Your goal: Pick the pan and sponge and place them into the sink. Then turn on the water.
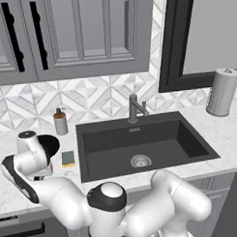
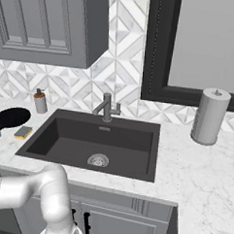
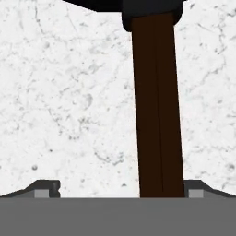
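Hand view: we look straight down the long dark brown handle (image 3: 156,106) of the round flat black frying pan (image 3: 138,7), lying on white marbled counter (image 3: 69,92). The two small dark finger tips (image 3: 46,188) stand well apart at the bottom, one far left of the handle, the other just beside its right edge. So the gripper (image 3: 122,189) is spread wide, holding nothing, with the handle between its tips but off centre.

Left base view: the pan (image 1: 52,143) sits on the counter left of the large rectangular dark charcoal sink (image 1: 140,141), partly hidden behind the white arm. The small yellow sponge with grey-green face (image 1: 68,158) lies just beside the sink's left rim, near the pan. A grey soap dispenser bottle (image 1: 60,122) stands farther back. The grey metal faucet (image 1: 136,108) shows no stream.

Right base view: pan (image 2: 13,117) and sponge (image 2: 23,132) both on the counter left of the sink (image 2: 95,142), basin bare but for the steel drain.

We judge the pan stiff and rather heavy, its weight all at the far end; a hold on the handle close to the pan body should limit sag and twist. The handle looks smooth, so it may slip; centre it between the tips first. The sponge should be light and soft.
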Controlling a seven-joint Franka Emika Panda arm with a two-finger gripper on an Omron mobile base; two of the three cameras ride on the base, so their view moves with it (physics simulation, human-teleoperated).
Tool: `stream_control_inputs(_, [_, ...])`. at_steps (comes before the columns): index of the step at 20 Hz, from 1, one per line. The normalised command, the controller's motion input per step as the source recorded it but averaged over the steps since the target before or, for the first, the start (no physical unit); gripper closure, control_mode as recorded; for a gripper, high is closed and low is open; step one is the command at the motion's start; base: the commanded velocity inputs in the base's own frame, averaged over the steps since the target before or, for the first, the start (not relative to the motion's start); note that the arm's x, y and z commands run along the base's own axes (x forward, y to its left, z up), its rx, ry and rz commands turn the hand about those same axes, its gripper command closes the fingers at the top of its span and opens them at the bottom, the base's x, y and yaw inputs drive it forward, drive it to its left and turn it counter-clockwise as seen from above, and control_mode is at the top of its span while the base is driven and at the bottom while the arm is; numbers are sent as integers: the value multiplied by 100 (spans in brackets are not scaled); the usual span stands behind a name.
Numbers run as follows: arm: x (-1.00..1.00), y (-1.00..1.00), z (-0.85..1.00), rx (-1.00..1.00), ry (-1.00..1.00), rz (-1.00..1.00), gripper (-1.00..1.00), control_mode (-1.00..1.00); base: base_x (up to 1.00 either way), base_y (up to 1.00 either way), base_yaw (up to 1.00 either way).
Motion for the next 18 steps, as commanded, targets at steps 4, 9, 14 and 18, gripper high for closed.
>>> stream_control_inputs(4, [0, 26, -60, 0, 0, 0, 100, -100, 0, 0, 0])
stream_control_inputs(9, [0, 7, -45, 0, 1, 0, 100, -100, 0, 0, 0])
stream_control_inputs(14, [0, 0, -16, 0, 0, 0, 100, -100, 0, 0, 0])
stream_control_inputs(18, [-6, 0, 18, 0, 0, 0, 100, -100, 0, 0, 0])
